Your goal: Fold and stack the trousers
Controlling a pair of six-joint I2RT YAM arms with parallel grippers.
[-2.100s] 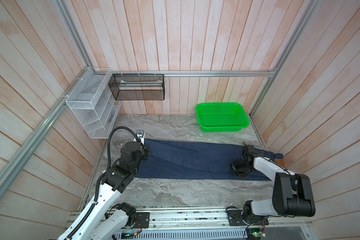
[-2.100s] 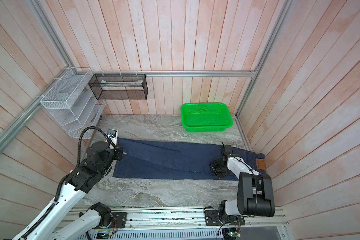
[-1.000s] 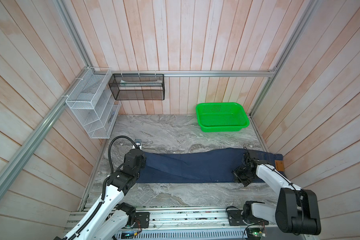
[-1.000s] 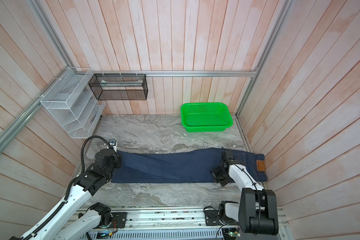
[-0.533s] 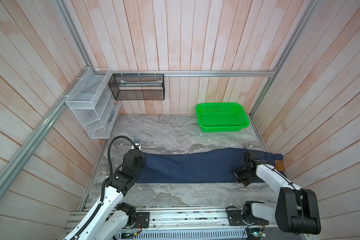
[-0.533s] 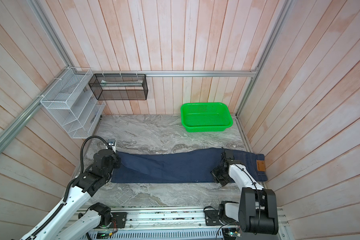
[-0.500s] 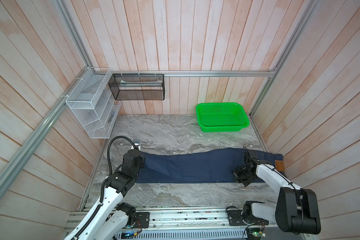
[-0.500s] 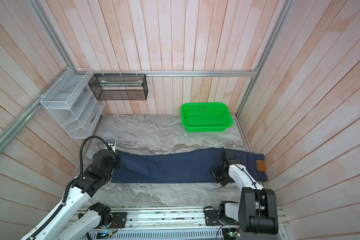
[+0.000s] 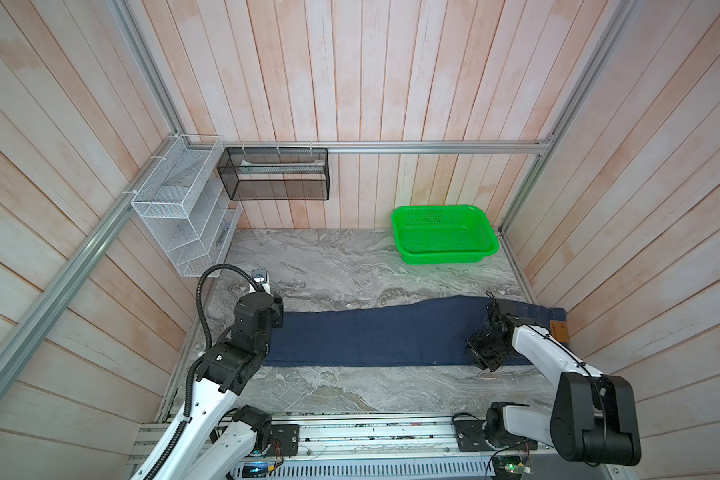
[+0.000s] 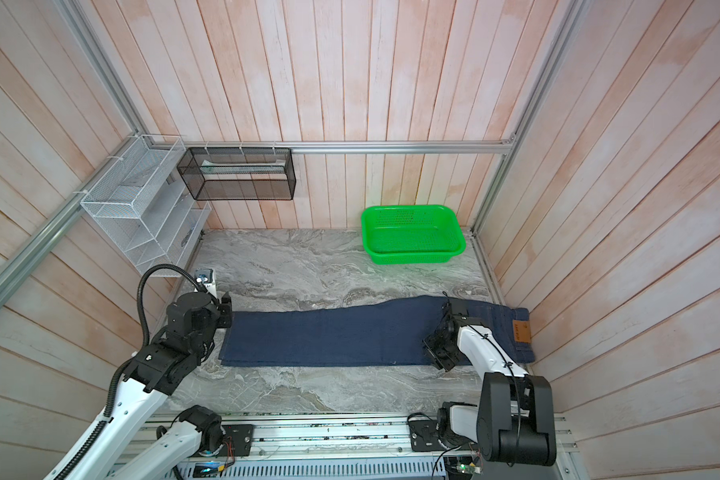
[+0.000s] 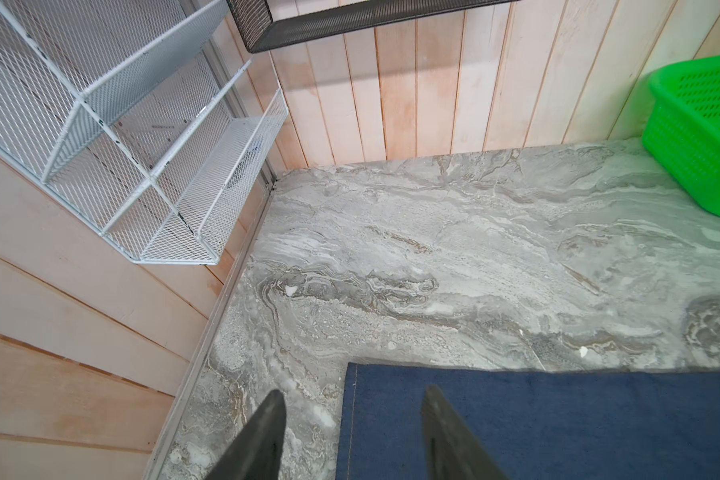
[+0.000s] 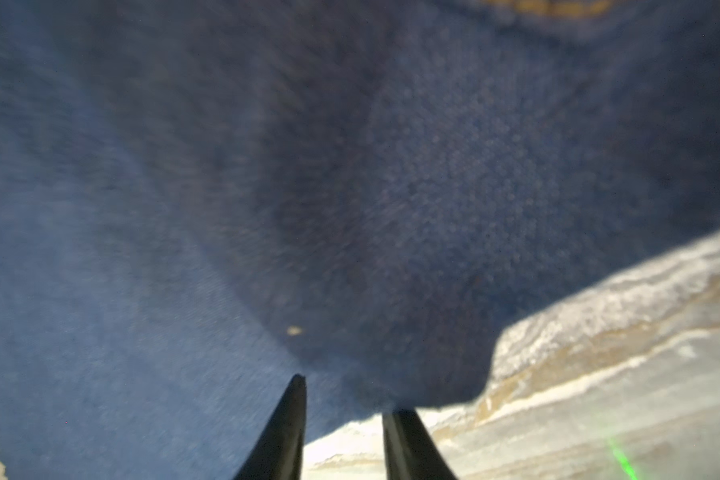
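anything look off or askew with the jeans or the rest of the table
Nothing is spilled or damaged. The trousers lie flat in one long strip; only their far edge runs uneven, widening toward the waist end on the right. The green basket sits upright at the back.

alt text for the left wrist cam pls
The left gripper is open, its dark fingers over the hem corner of the navy trousers, which lie flat on the grey marble table. Beyond are a white wire rack on the wooden wall and a green basket.
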